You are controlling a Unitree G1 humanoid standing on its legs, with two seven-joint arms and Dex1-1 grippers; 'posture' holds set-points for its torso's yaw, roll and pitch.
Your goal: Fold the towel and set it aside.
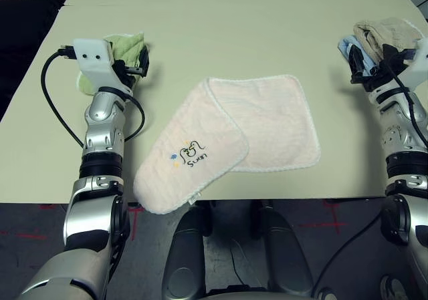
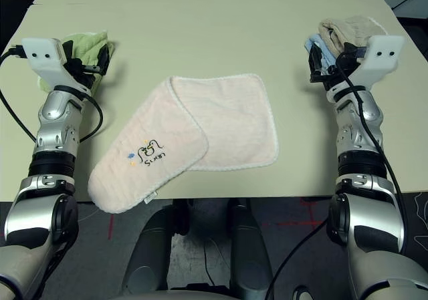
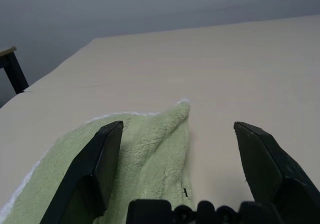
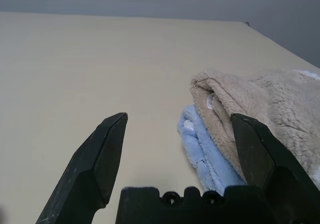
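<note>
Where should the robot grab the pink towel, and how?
I'd start with the folded-over flap of the pink towel, at its rounded end by the front edge of the table. That end seems to poke past the edge, so the left gripper, wide open, could probably come from the front and pinch it, one finger above and one below.

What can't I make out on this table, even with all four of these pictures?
- Underside of the pink towel: in both eye views it lies face down on the table.
- Part of the pink towel beneath its folded-over flap: hidden by the flap in both eye views.
- Lower part of the green towel: cut off by the left wrist view's bottom edge.
- Much of the blue towel: covered by the beige one in the right wrist view.
</note>
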